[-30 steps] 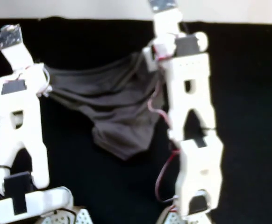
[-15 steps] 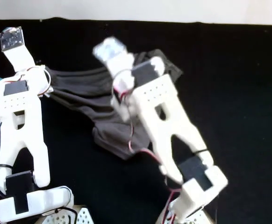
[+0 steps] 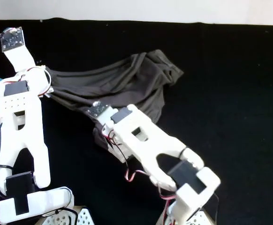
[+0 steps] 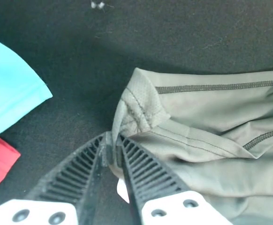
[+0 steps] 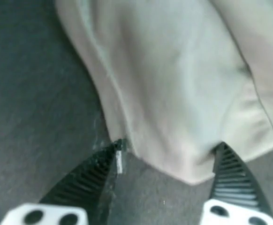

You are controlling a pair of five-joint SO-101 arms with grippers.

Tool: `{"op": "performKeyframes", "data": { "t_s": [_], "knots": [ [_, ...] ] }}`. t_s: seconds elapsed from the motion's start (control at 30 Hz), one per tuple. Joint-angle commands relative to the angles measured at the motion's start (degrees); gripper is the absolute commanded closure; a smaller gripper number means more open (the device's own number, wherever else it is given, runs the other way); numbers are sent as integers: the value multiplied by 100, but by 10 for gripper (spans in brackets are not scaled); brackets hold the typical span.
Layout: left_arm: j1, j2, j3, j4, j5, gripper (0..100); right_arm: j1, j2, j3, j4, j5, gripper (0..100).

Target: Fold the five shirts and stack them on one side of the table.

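Right low, left raised, left gripper (image 4: 112,140) pinching shirt (image 4: 211,117), right gripper (image 5: 170,146) splayed

The shirt (image 3: 127,84) lies on the table (image 3: 235,131), left gripper (image 4: 112,140) at its left end, right gripper (image 5: 169,146) over its near edge.

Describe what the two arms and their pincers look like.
The left arm and right arm are white plastic shells with forked, cut-out links and black motor blocks at the joints. Thin red and black cables loop alongside each. The left pincer and right pincer have black, ribbed, tapering fingers on white bases with screw holes.
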Motion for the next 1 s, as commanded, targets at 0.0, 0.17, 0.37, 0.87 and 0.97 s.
{"op": "performKeyframes", "data": {
  "t_s": [0.0, 0.17, 0.37, 0.87, 0.97],
  "knots": [
    [-66, -101, -31, -79, 26, 991, 207, 435, -330, -233, 53, 699],
    [-84, -101, -31, -70, 26, 991, 998, 743, -1209, 251, 53, 699],
    [-180, -101, -31, -70, 26, 991, 1077, 725, -2167, 1648, 62, 699],
    [-233, -101, -31, -70, 26, 991, -338, 796, -2413, 2132, 440, 719],
    [-233, -101, -31, -70, 26, 991, -145, 796, -2070, 1789, 607, 719]
  ]
}}
